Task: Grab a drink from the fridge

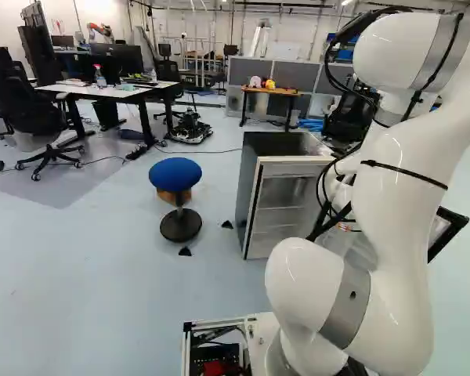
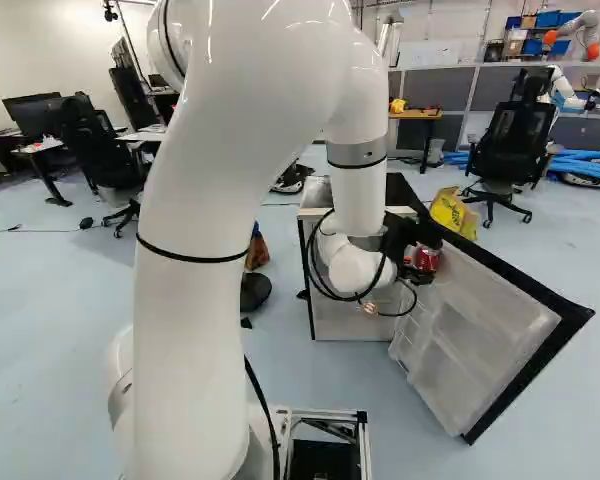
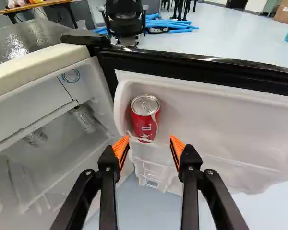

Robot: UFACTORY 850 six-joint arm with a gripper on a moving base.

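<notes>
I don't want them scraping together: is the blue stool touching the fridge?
Apart: the left base view shows a strip of floor between the stool and the fridge.

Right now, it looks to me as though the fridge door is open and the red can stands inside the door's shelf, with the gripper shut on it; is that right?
Not quite: the gripper is open, its fingers apart and short of the red can, as the wrist view shows. The fridge door is indeed open, and the can does stand in its shelf.
</notes>
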